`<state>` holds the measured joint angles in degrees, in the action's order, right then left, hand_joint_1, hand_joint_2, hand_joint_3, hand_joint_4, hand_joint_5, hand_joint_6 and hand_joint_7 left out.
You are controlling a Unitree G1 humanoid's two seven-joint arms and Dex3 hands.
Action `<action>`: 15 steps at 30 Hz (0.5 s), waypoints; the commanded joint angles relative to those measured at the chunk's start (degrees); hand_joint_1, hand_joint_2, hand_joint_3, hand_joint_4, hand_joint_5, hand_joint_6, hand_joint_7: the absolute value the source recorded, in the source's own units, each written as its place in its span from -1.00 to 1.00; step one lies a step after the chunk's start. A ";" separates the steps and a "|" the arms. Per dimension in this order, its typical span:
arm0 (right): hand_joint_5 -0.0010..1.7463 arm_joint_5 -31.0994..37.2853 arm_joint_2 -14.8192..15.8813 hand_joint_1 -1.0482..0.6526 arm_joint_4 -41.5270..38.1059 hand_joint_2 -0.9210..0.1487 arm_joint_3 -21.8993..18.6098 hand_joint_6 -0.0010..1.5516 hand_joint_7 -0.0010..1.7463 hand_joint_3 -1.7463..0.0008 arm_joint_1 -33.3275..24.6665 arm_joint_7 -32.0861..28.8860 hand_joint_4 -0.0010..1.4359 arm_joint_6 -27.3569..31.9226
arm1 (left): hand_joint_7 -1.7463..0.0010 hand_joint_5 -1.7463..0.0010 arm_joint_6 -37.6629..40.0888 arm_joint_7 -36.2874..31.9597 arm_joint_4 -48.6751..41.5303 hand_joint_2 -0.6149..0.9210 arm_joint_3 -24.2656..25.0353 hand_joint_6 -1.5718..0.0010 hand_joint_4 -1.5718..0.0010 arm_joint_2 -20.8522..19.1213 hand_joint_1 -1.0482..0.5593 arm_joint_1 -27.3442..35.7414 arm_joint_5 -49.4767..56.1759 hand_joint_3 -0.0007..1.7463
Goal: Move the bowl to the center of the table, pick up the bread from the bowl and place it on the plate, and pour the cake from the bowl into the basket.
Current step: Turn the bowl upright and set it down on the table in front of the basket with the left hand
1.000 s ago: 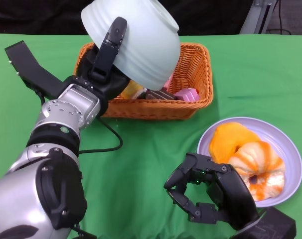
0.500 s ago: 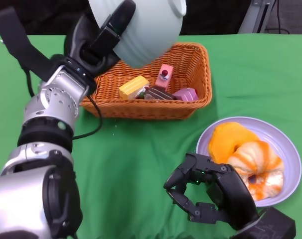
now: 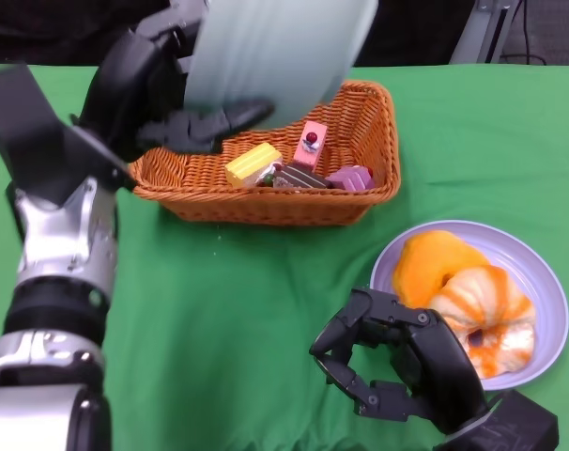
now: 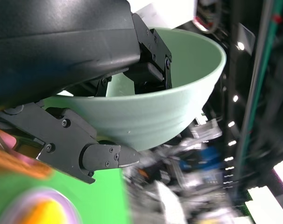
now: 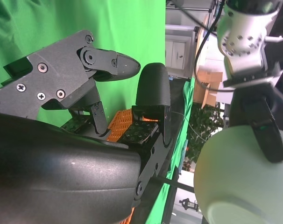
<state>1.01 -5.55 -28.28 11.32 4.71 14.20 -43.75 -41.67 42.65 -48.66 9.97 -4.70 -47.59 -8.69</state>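
Showing the pour stage: the green table [image 3: 266, 310] carried a wicker basket [image 3: 360, 202] at the far middle and a lilac plate [image 3: 547, 310] near the right edge. The pale green bowl [image 3: 275, 47] hung in the air above the basket's left half, blurred in the head view, gripped at its rim by the left hand [image 3: 162, 103], with one finger inside the bowl and the rest against its outer wall, as the left wrist view showed. The bread [image 3: 468, 305], orange and glazed, lay on the plate. The cake pieces [image 3: 299, 164] lay inside the basket, so the pour was judged done. The right hand [image 3: 388, 362] rested near the plate, fingers curled loosely and holding nothing.

Judged risks: a rim-only hold on a smooth bowl could slip during a fast swing, dropping the bowl onto the basket; a low return path could catch the basket's near wall and drag it; a bowl set down near the plate could knock the bread or the resting right hand
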 commanded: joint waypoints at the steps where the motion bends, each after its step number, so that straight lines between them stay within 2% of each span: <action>1: 0.78 -0.41 0.48 -0.05 -0.16 -0.48 -0.73 -0.08 0.38 0.24 0.85 -0.34 0.05 -1.03 | -0.68 -0.95 -10.38 -3.72 -0.77 0.98 -0.83 0.13 0.06 -2.91 0.17 1.88 3.14 -0.30; 4: 0.84 -1.06 0.76 -0.04 0.09 -0.39 -0.96 -0.11 0.44 0.11 1.08 0.46 0.02 -0.36 | -0.70 -0.94 -18.64 -8.14 -2.67 0.88 -1.47 0.14 0.07 -4.55 0.20 3.48 6.92 -0.17; 7: 0.86 -0.52 0.94 -0.04 -0.04 -0.36 -1.34 -0.12 0.45 0.08 1.37 0.20 0.01 -0.46 | -0.75 -0.99 -23.44 -12.61 -3.96 0.65 -1.93 0.13 0.10 -5.66 0.19 4.64 10.19 0.20; 10: 0.86 -0.43 0.94 -0.04 -0.25 -0.36 -1.69 -0.11 0.45 0.08 1.62 -0.08 0.02 -0.84 | -0.80 -1.00 -27.49 -15.79 -4.75 0.50 -2.53 0.13 0.11 -6.60 0.22 6.08 11.75 0.42; 15: 0.87 -0.66 0.96 -0.05 0.41 -0.44 -2.07 -0.11 0.44 0.16 1.59 -0.34 0.00 0.20 | -0.74 -0.99 -34.66 -25.47 -4.27 0.31 -1.06 0.09 0.12 -9.10 0.25 9.53 21.44 0.59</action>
<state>0.89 -5.21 -28.33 9.93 6.19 14.31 -44.03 -74.06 20.40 -53.42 7.86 -12.03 -39.18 10.59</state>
